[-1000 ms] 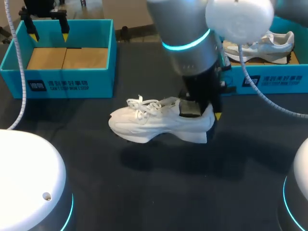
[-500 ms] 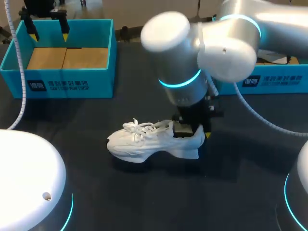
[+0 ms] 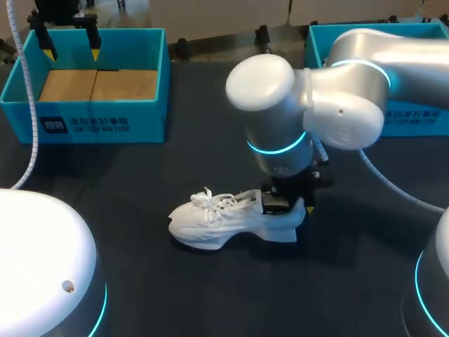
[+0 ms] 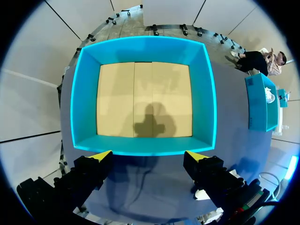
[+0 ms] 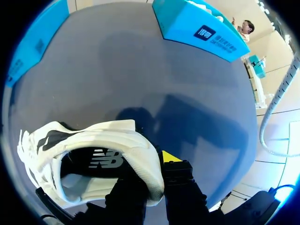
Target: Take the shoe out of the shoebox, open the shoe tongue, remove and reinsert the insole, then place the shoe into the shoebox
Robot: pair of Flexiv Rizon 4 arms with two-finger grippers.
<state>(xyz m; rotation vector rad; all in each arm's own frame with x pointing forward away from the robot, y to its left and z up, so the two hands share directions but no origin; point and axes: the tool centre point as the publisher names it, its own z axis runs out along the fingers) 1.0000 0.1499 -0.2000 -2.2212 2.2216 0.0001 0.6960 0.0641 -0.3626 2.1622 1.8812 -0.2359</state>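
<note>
Right fingers clamping heel collar of white lace-up sneaker, one inside, one outside. Left fingers hanging apart, teal cardboard shoebox beneath.

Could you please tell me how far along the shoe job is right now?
Done: the white shoe is out of the shoebox, on the table. In hand: the right gripper is shut on its heel collar. Left: opening the tongue, pulling and refitting the insole, then boxing the shoe.
</note>
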